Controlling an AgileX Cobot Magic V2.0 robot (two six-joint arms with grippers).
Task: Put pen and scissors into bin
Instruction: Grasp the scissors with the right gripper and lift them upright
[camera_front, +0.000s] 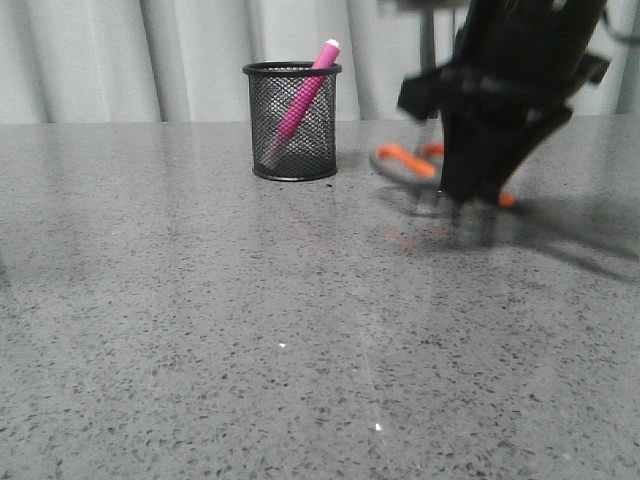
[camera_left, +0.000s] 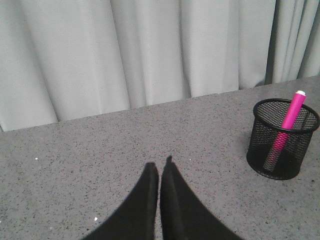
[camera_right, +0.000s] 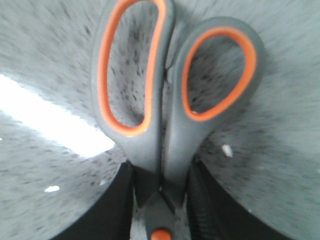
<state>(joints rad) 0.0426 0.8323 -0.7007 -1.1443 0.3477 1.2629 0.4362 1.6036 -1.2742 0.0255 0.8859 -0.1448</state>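
1. Grey speckled table (camera_front: 200, 330), pale curtain (camera_left: 100, 50) behind.
2. Pen (camera_front: 305, 95) leans inside bin (camera_front: 292, 125).
3. My right gripper (camera_right: 161, 200) clenches scissors (camera_right: 170, 115) at bin's 3 o'clock.
4. My left gripper (camera_left: 159, 172) pinched together, holding nothing.

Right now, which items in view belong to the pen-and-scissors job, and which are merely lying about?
Belongs to the job:
- pink marker-like pen, leaning inside the cup
- black wire-mesh cup, the bin
- grey scissors with orange-lined loops, between the right gripper fingers

Just lying about:
- nothing else on the grey speckled table; only pale curtains behind; the left gripper is shut and empty
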